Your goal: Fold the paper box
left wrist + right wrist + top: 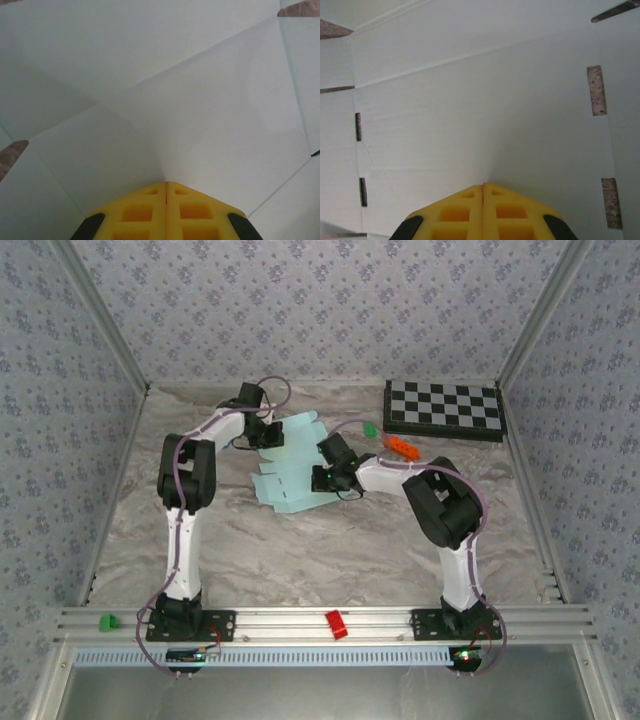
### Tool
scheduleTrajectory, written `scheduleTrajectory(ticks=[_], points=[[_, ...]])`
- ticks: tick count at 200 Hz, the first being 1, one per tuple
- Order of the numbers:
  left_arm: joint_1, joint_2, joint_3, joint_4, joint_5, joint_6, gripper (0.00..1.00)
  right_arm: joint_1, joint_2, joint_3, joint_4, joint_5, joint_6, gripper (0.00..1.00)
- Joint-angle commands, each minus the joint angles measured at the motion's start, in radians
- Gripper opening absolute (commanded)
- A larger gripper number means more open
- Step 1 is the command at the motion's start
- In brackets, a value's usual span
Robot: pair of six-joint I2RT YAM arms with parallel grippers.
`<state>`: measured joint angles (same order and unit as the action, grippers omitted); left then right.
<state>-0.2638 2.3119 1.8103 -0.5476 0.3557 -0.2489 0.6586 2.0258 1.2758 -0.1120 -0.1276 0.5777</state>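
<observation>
**Both pincers closed on the flat card sheet**

The paper box (292, 455) is a flat, pale turquoise die-cut sheet. It lies on the desk (330, 550) in the far half, a little left of the middle and well clear of every edge. Its flaps fan out toward the far edge and toward the near left.

Your left gripper (262, 432) sits over the sheet's far left part. In the left wrist view its 2 yellow fingers (140, 212) are pressed together, with just a thin seam between them. The tip (165, 183) meets the card (150, 75) where a soft crease runs up and away from it. You cannot tell from these pictures whether any card is caught between the fingers.

Your right gripper (322, 478) is at the sheet's right side, near its near right flaps. In the right wrist view its fingers (457, 212) are also pressed together, and the tip (483, 184) rests against the card (470, 100). Again you cannot tell whether card is nipped between them. Narrow slits (596, 90) in the sheet show the marbled desk beneath.

A black-and-white checkerboard (445, 408) lies in the far right corner of the desk. A small green piece (370, 428) and an orange piece (402, 448) lie between it and the sheet, apart from both.
</observation>
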Motion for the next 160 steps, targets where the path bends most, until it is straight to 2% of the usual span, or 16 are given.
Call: scheduleTrajectory(ticks=[1,38,76,124,160], points=[[-0.026,-0.051,-0.089,-0.05,-0.01,0.002,0.0,-0.01,-0.008,-0.035,-0.028,0.04,0.025,0.0],[-0.041,-0.172,-0.254,-0.013,-0.059,0.013,0.01,-0.032,-0.037,-0.113,-0.03,0.064,0.021,0.0],[-0.078,-0.337,-0.472,0.082,-0.069,-0.039,0.01,-0.054,-0.034,-0.118,-0.051,0.082,-0.01,0.0],[-0.159,-0.502,-0.697,0.182,-0.095,-0.137,0.02,-0.092,0.008,-0.025,-0.103,0.09,-0.068,0.0],[-0.193,-0.588,-0.748,0.189,-0.087,-0.171,0.02,-0.114,-0.003,0.049,-0.163,0.11,-0.117,0.0]])
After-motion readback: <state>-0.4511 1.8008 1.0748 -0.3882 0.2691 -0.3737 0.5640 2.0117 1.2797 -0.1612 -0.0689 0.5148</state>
